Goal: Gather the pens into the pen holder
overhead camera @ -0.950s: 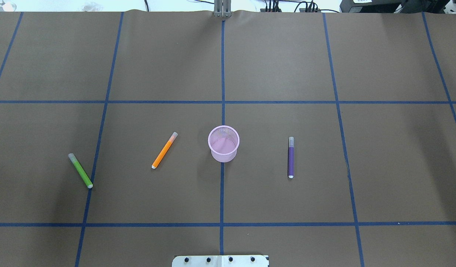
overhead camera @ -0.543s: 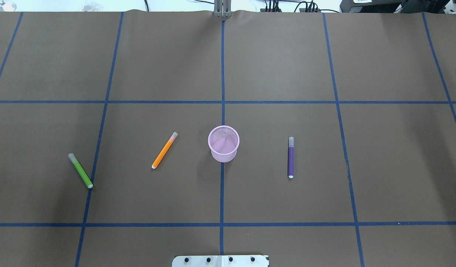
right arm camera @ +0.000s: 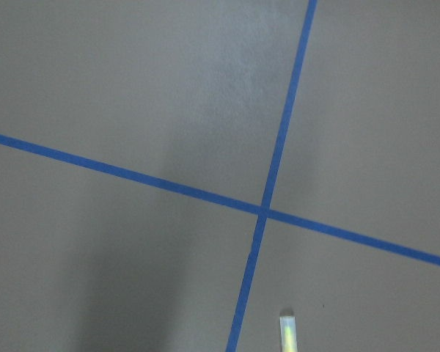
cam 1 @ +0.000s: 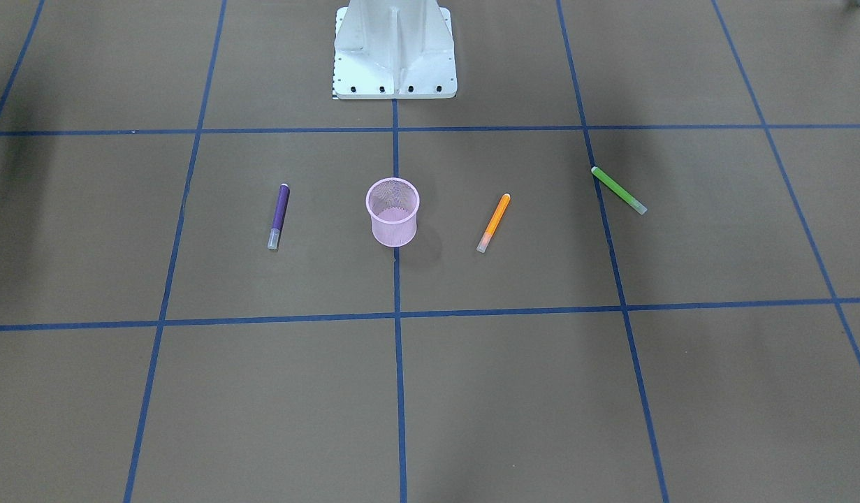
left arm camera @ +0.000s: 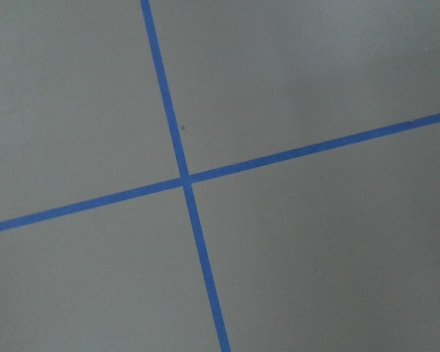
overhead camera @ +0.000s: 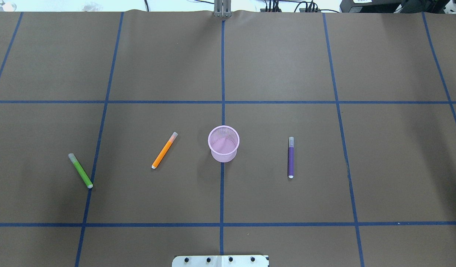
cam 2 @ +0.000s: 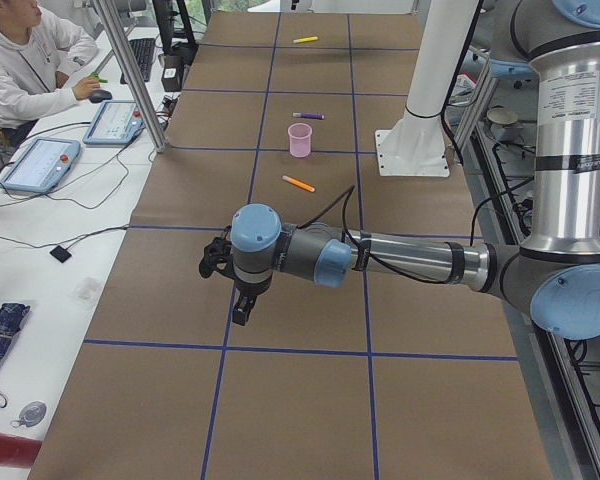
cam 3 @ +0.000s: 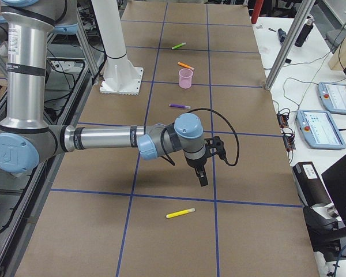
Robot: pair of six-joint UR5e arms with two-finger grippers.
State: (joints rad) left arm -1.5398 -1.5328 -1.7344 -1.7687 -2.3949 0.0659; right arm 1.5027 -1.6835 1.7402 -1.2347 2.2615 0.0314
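Note:
The pink mesh pen holder (overhead camera: pixel 223 143) stands upright at the table's middle, with nothing inside. An orange pen (overhead camera: pixel 164 150) lies to its left, a green pen (overhead camera: pixel 80 171) farther left, and a purple pen (overhead camera: pixel 290 157) to its right. A yellow pen (cam 3: pixel 180 213) lies far out at the robot's right end, and its tip shows in the right wrist view (right arm camera: pixel 287 334). My left gripper (cam 2: pixel 240 305) hangs over bare table well outside the green pen. My right gripper (cam 3: pixel 202 178) hangs just short of the yellow pen. I cannot tell whether either is open or shut.
The white robot base (cam 1: pixel 395 49) stands on the near side of the holder. A person (cam 2: pixel 25 60) sits at a side desk with teach pendants (cam 2: pixel 40 165). Metal posts (cam 3: pixel 285 46) stand along the table's far edge. Blue tape lines grid the brown table cover (overhead camera: pixel 279 59).

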